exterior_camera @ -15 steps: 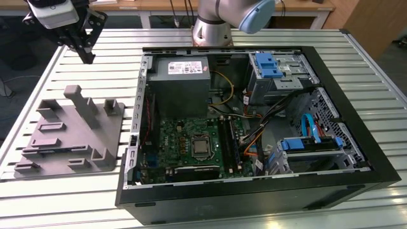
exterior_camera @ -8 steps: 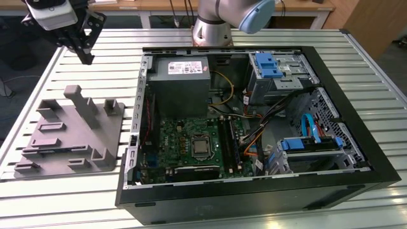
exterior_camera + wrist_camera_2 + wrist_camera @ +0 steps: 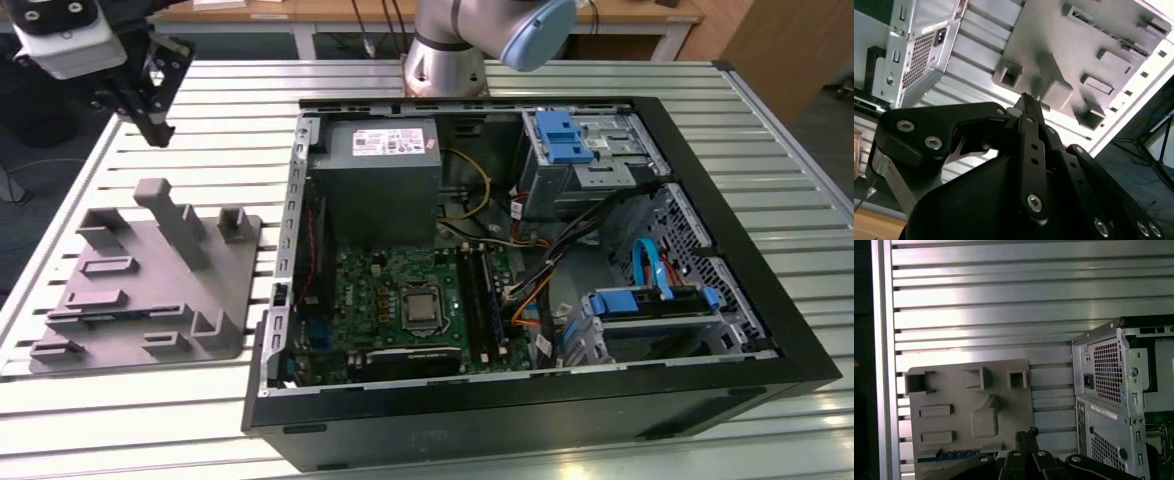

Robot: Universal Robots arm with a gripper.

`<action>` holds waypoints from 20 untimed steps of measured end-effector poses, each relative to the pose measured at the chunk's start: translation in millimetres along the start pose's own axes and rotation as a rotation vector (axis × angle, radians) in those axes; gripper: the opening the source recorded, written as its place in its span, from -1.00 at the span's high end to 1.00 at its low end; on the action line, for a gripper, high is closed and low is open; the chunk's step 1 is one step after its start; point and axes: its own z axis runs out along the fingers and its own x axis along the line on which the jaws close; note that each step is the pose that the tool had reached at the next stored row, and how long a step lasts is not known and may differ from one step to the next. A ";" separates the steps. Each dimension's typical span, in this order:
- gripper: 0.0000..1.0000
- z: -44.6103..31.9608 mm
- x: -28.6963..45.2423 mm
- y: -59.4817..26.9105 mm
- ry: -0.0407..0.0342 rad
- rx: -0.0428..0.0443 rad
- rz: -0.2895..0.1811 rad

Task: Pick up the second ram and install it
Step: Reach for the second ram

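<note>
The second ram [image 3: 118, 313] is a thin dark blue strip lying in a slot at the near end of the grey holder [image 3: 214, 290] on the exterior view's left; in the first wrist view the ram [image 3: 954, 455] shows along the holder's [image 3: 1004, 405] edge. My gripper [image 3: 155, 127] hangs above the table beyond the holder's far end, well apart from the ram. Its black fingers meet at the tip in both wrist views, gripper [image 3: 1026, 100] and gripper [image 3: 1027, 433], shut with nothing between them.
The open computer case [image 3: 747, 250] lies in the middle of the slatted metal table [image 3: 801, 150], with the power-supply box [image 3: 380, 175], green board [image 3: 387, 300] and its black memory slots [image 3: 478, 300] inside. Blue drive brackets [image 3: 654, 300] and cables crowd the case's right side. The arm's base [image 3: 447, 60] stands behind.
</note>
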 end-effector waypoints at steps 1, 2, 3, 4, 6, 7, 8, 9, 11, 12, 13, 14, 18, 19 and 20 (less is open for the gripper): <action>0.80 1.2 3.6 -1.7 -0.0001 -0.0001 0.000; 0.80 2.4 5.6 -3.3 0.0002 0.0001 0.000; 0.80 3.9 7.0 -4.6 0.0009 0.0000 0.000; 0.80 5.4 7.7 -5.7 0.0031 0.0001 0.000; 0.80 7.2 8.7 -7.1 0.0161 0.0011 0.001; 0.80 8.0 9.3 -7.6 0.0244 0.0017 0.001; 0.80 8.6 9.9 -8.0 0.0332 0.0024 0.001; 0.80 9.4 10.4 -8.6 0.0397 0.0030 0.001; 0.80 11.5 12.9 -12.0 0.0433 0.0035 0.000; 0.80 12.7 14.4 -14.6 0.0433 0.0032 0.000; 0.80 13.7 16.1 -17.1 0.0434 0.0032 -0.001; 0.80 15.9 19.7 -21.2 0.0434 0.0029 -0.001; 0.80 21.4 25.8 -25.7 0.0461 0.0031 -0.001; 0.80 22.7 26.7 -26.5 0.0464 0.0028 -0.002; 0.80 23.7 27.5 -27.1 0.0465 0.0028 -0.001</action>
